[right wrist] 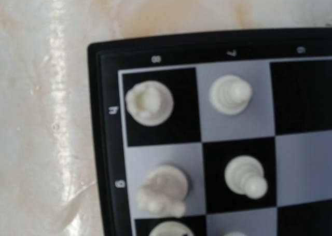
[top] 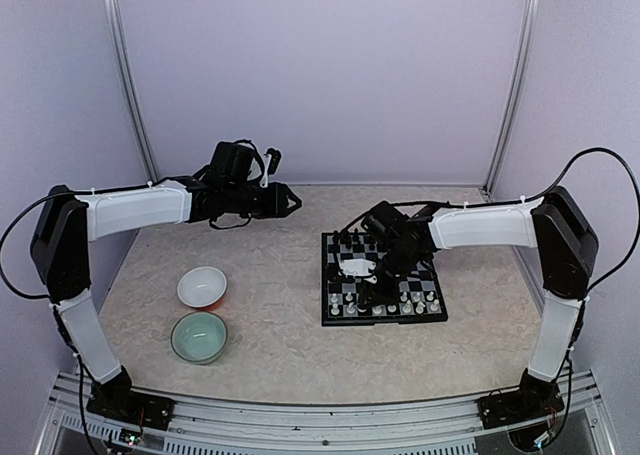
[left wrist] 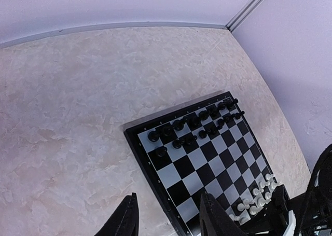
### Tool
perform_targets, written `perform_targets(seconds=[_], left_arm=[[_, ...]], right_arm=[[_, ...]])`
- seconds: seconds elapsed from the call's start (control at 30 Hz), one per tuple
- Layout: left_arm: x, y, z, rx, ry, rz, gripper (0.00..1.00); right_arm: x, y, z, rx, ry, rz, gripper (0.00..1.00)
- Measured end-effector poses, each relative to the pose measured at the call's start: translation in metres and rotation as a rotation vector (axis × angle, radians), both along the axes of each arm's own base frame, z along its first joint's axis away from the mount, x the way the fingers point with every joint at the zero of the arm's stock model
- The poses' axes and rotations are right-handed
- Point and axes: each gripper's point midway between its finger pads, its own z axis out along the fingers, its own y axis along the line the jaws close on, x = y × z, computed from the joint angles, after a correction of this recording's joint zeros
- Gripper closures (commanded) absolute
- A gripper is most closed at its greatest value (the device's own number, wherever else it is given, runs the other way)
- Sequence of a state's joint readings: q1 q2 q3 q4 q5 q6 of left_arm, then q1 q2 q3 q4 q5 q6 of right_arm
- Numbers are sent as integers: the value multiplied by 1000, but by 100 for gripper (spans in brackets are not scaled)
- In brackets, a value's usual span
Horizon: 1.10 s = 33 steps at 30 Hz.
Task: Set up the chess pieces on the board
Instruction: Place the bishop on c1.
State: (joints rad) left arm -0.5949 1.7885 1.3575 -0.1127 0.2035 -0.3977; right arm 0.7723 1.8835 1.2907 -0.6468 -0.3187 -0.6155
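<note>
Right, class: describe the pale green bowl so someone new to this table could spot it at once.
Start on the marbled table, on its left half, away from the chessboard. Two bowls sit close together there. The pale green bowl is the nearer to the left arm's base; the white bowl lies behind it.

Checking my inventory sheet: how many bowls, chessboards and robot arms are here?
Round bowls: 2, white ceramic bowl and pale green glazed bowl
Black-and-white chequered square chessboard: 1
Robot arms: 2, left arm and right arm
Total: 5
</note>
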Motion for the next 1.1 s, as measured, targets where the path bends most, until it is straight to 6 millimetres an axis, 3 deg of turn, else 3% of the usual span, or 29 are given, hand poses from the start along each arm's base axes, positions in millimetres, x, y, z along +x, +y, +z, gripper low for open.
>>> perform_targets(seconds=[0.23,0.47,0.7,0.87,1.1], left_arm=[[0,0,0,1,-1,-2,59],[0,0,0,1,-1,-4,59],[0,0,0,2,-1,-5,59],[-1,-1,0,2,-1,-9,59],[-2,-1,-1,2,3,-14,59]], right_arm=[[1,1,4,-3,-2,-2,78],[0,1,12,-2,2,-1,77],[6,1,54,76,-48,-14,76],[26,-16,73,115,-75,-82,78],[47,-46,58,71,-65,-181,82]])
